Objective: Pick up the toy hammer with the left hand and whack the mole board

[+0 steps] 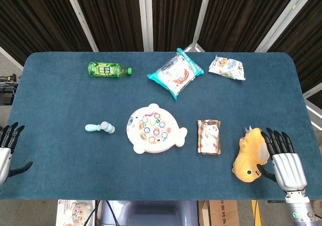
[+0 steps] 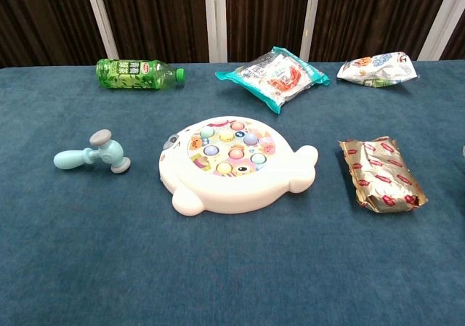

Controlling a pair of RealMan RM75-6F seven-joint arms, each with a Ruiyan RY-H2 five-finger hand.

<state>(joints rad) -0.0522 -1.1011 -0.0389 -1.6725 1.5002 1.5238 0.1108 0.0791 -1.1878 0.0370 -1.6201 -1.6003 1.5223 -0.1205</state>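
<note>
The light blue toy hammer [image 1: 99,128] [image 2: 93,155] lies on the blue table, handle pointing left, just left of the mole board. The white whale-shaped mole board [image 1: 154,129] [image 2: 232,163] with several coloured buttons sits mid-table. My left hand [image 1: 8,149] hangs at the table's front left edge, fingers spread and empty, well left of the hammer. At the front right my right hand [image 1: 284,161] is open, fingers extended beside an orange plush toy [image 1: 250,154]. Neither hand shows in the chest view.
A green bottle [image 1: 108,70] [image 2: 138,73] lies at the back left. Two snack bags [image 1: 176,73] [image 1: 227,67] lie at the back. A foil-wrapped packet [image 1: 209,136] [image 2: 381,173] lies right of the board.
</note>
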